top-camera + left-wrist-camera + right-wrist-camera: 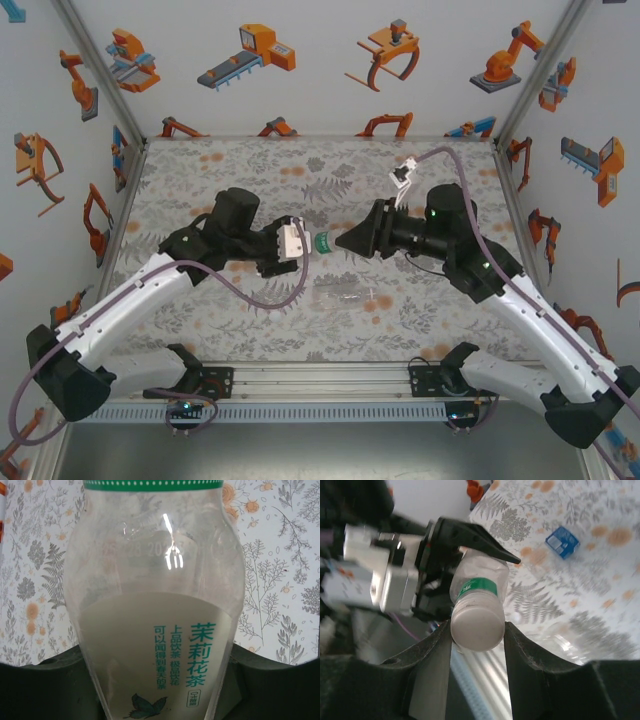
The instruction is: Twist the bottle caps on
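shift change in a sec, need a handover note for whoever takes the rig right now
Left gripper: shut on the green-label bottle, held on its side above the mat, neck toward the right arm.
Right gripper: shut on the cap, which sits on that bottle's neck.
Clear bottle: lying on the mat between the arms; I cannot tell whether it has a cap.
Small blue item on the mat: a box-shaped block.
Done: cap is on the green-label bottle; tightness cannot be judged.
Left: probably finish turning this cap, then see to the clear bottle.
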Controlling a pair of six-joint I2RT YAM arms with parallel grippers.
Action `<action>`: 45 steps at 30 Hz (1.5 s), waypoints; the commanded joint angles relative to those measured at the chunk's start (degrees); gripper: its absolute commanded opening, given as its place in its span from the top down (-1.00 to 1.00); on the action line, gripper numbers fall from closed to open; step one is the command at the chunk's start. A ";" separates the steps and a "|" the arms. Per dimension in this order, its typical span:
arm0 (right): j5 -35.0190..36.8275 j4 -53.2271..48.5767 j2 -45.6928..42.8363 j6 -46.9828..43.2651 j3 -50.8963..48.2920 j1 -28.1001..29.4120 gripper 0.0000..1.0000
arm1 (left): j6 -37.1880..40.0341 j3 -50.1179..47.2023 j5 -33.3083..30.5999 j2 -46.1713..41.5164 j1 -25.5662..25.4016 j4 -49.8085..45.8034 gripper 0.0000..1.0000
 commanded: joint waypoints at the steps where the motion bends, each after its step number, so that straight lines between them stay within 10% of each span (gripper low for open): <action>1: 9.88 0.05 0.66 28.38 -3.31 -0.17 1.00 | 0.73 -0.16 3.68 0.29 -0.84 6.43 1.00; 9: 4.15 4.76 3.40 29.79 -2.63 -1.84 0.66 | 0.63 -0.10 3.94 0.69 -0.84 6.85 1.00; 18: 5.83 1.19 0.48 3.04 4.26 -3.43 -0.16 | 1.01 0.04 4.45 0.01 -0.81 5.17 1.00; 33: -27.69 -10.78 -0.77 -72.81 12.57 -3.52 -0.21 | 0.99 0.31 6.96 -1.39 -0.83 2.54 1.00; 45: -30.03 -12.50 2.61 -75.83 11.21 -3.37 -0.19 | 1.03 0.87 8.16 -1.98 -0.89 1.22 1.00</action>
